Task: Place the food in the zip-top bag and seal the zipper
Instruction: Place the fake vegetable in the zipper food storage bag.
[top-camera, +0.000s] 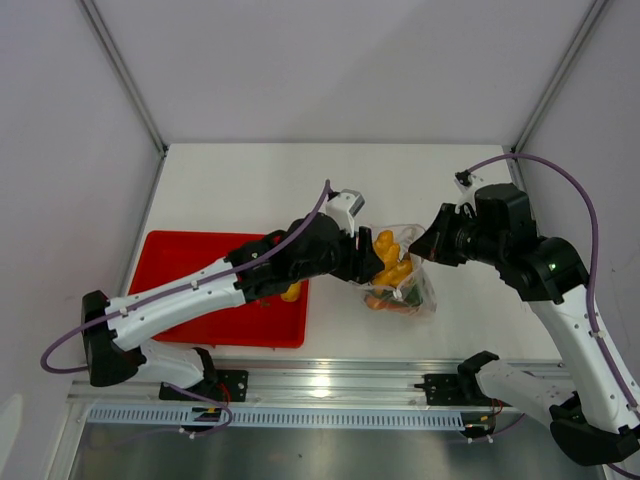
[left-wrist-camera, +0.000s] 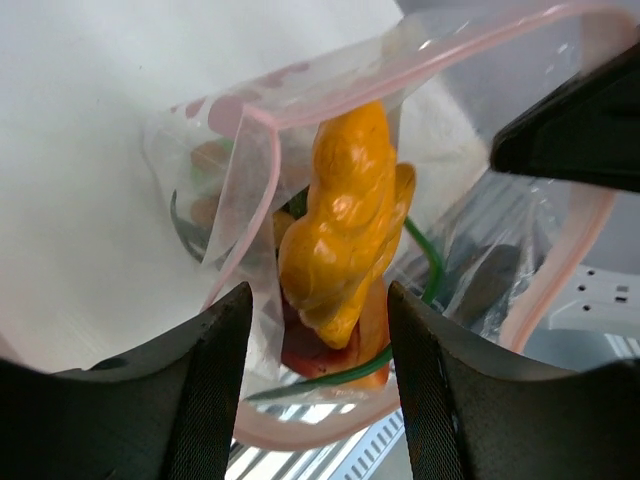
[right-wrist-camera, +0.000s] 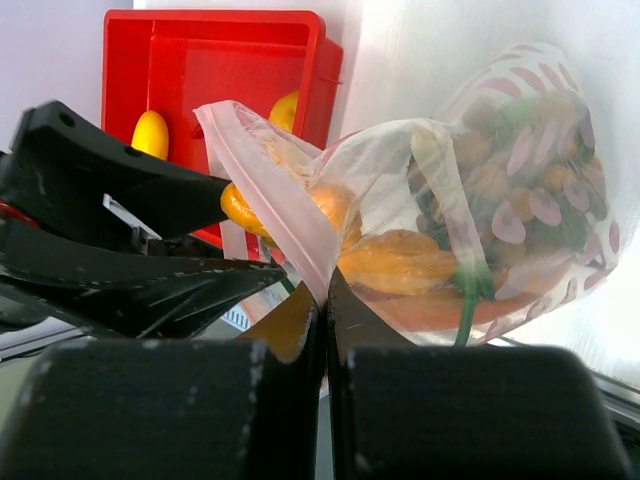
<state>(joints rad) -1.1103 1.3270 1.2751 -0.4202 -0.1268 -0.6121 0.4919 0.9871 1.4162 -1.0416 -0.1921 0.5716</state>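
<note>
A red rectangular plastic tray (top-camera: 170, 255) sits at the left of the white table (top-camera: 260, 190), with a yellow toy piece (right-wrist-camera: 150, 133) in it. Just right of it, the left gripper (left-wrist-camera: 318, 300) reaches into the bag's mouth. Its jaws stand apart on either side of a lumpy orange-yellow toy food (left-wrist-camera: 345, 230). The clear crinkly plastic zip-top bag (top-camera: 420, 295) lies between the two arms, its mouth gaping. It holds green stalks, small tan balls and a red-orange piece. The right gripper (right-wrist-camera: 325, 290) is clamped on the thin pink-red zipper strip (left-wrist-camera: 300, 108).
</note>
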